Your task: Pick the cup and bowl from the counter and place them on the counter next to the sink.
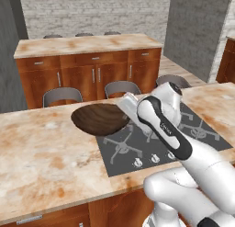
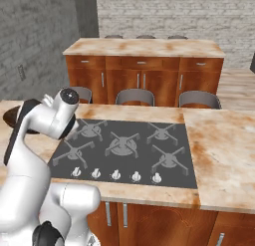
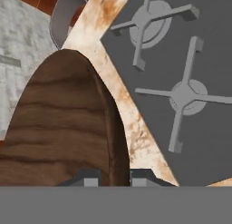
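Wood-grain rim sits pinched between the two dark fingers (image 3: 114, 177), which stand narrow, one tip inside the bowl (image 1: 100, 119) and one outside its wall. The bowl stretches away from the fingertips, tilted on edge and, judging from the left base view, lifted clear of the counter (image 1: 41, 161). Just beyond the outer finger lies a strip of mottled stone, then the grey cooktop (image 3: 181, 82) with its burner grates. Farther out past the bowl's far edge a chair (image 1: 62, 95) stands beside the counter.

The grip is on one thin stretch of rim only, so the wide bowl hangs off to one side; a quick swing could make it pivot or slip out. Carried low, its hanging edge might clip a grate. I see no cup or sink from here.
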